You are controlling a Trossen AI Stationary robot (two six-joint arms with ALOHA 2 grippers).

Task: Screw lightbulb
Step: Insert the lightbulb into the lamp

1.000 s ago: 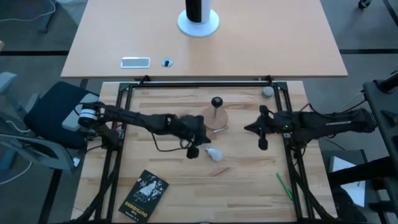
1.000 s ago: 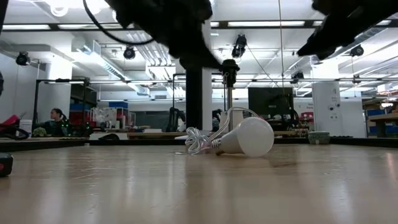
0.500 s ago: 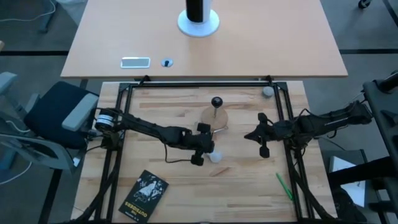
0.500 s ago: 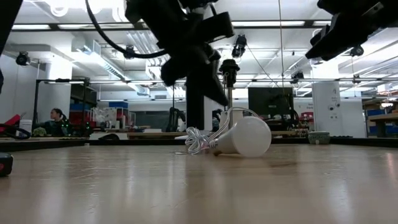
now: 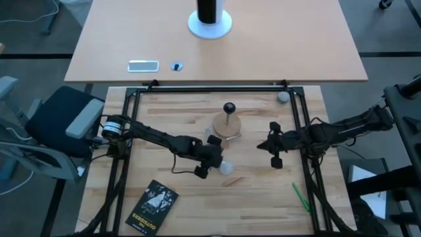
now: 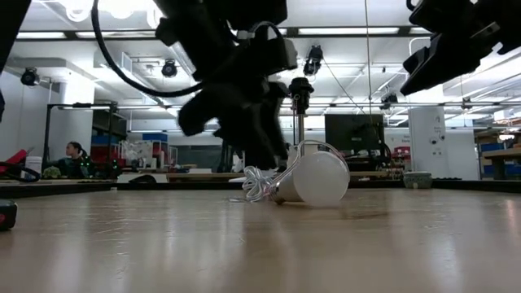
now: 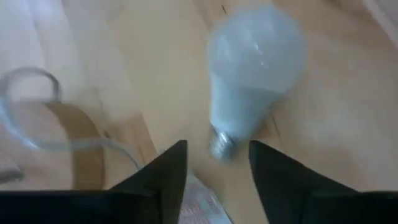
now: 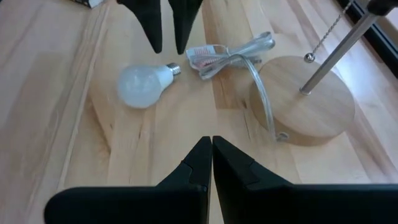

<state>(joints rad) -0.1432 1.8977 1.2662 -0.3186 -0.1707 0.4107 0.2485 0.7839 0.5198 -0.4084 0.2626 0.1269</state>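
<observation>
Lightbulb (image 7: pixel 252 68): frosted white globe, silvery threaded base, lying on its side on the pale wood table (image 5: pixel 256 191).
Left gripper (image 7: pixel 212 163): hovering at the screw base, fingers spread, gripping nothing.
Right gripper (image 8: pixel 211 152): hanging apart, fingers pressed together, empty.
Lamp stand (image 8: pixel 303 98): round wooden disc, metal rod.

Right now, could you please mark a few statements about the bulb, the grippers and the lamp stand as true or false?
1. The lightbulb lies on its side on the table. True.
2. The left gripper is open, its fingers on either side of the bulb's screw base. True.
3. The right gripper is holding the bulb. False: it is shut on nothing and apart from the bulb.
4. The bulb is screwed into the lamp stand. False: it lies on the table beside the stand.
5. A cord lies between the bulb and the stand's round wooden base. True.
</observation>
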